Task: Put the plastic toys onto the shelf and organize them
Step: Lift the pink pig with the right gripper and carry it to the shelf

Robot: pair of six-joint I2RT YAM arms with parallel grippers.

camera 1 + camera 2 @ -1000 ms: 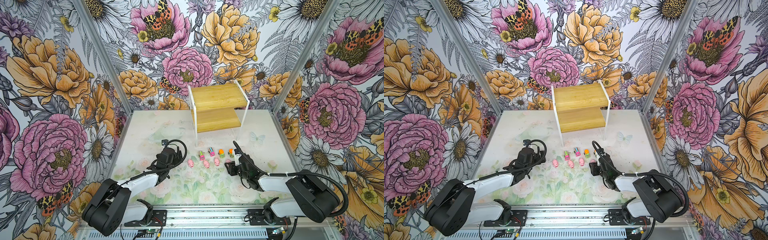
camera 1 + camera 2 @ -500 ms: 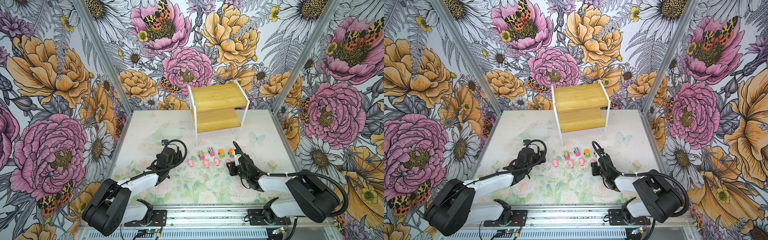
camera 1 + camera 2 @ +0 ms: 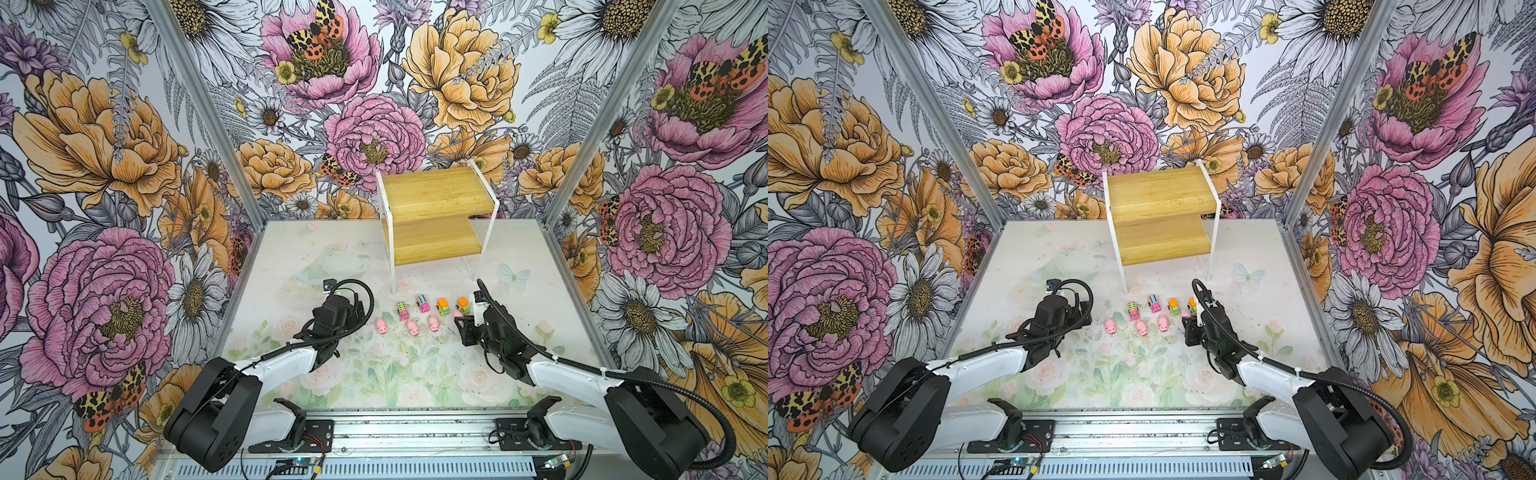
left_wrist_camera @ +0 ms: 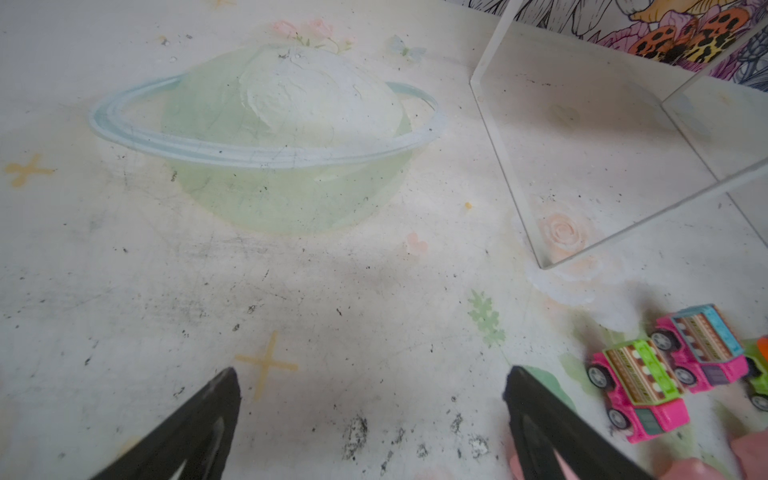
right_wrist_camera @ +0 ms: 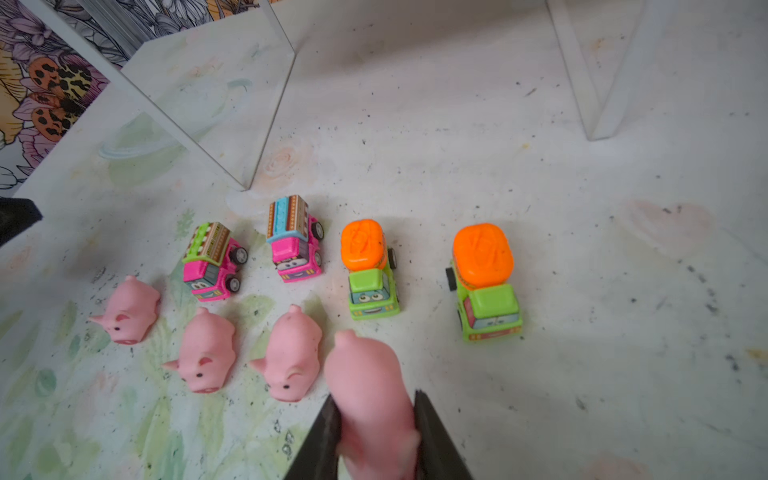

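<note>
While the counter [image 3: 291, 257] carries the shelf [image 3: 436, 199] bare at its back, all eight toys [image 3: 422, 303] are ranged in two rows before it, within my reach. My left gripper [image 4: 370, 378] hangs spread and empty beside them. Two pink trucks [image 5: 210, 262] and two green trucks [image 5: 372, 270] form the far row; three loose pigs [image 5: 208, 353] lie nearer, and my right gripper [image 5: 374, 395] pinches the fourth pig [image 5: 361, 361] by its flanks, already lifted just off the table.
</note>
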